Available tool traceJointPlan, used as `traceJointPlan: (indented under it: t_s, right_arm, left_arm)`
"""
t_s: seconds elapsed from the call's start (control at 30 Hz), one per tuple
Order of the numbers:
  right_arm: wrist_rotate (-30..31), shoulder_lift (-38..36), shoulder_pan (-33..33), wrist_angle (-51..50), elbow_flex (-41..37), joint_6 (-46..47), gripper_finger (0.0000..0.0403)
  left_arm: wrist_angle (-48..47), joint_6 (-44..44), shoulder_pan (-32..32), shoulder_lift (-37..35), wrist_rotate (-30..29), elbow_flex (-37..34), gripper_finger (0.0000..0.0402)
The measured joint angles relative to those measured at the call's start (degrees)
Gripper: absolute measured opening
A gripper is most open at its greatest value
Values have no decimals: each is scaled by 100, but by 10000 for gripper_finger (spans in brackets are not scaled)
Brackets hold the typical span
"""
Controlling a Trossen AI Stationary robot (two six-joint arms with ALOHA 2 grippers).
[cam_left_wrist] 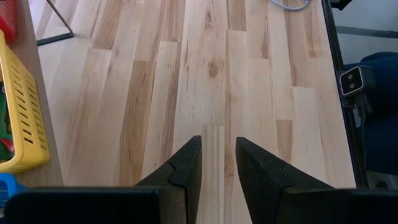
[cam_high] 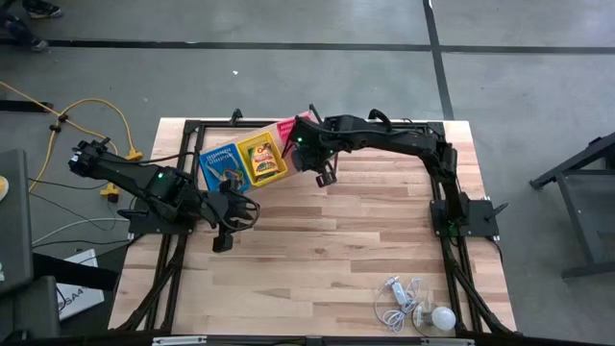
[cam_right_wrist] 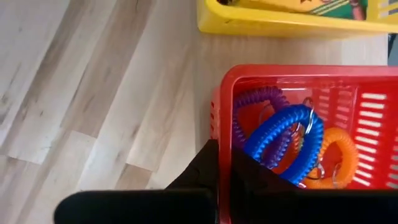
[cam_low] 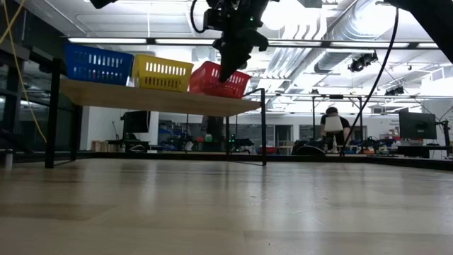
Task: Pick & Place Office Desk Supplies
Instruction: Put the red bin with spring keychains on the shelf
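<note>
From above, the right gripper point(cam_high: 325, 173) hangs at the red basket point(cam_high: 291, 128), last in a row with the yellow basket point(cam_high: 261, 159) and blue basket point(cam_high: 221, 165) on a raised board point(cam_high: 213, 144). The left gripper point(cam_high: 226, 234) waits over bare table point(cam_high: 384, 240), well apart.

At table height, the right gripper point(cam_low: 228, 67) dips before the red basket point(cam_low: 218, 79).

The left wrist shows its fingers point(cam_left_wrist: 186, 165) parted, empty.

The right wrist shows clenched fingers point(cam_right_wrist: 214, 165) at the red basket's rim point(cam_right_wrist: 280, 71), which is pinched between them; the coiled bands point(cam_right_wrist: 283, 140) lie just beyond. The right arm is nearer.
</note>
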Motion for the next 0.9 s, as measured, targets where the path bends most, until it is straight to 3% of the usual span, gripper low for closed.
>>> traceJointPlan:
  t_s: [0.9]
  right_arm:
    - [-24,0,-39,-52,0,166,5]
  left_arm:
    - [0,-2,-2,0,0,2,94]
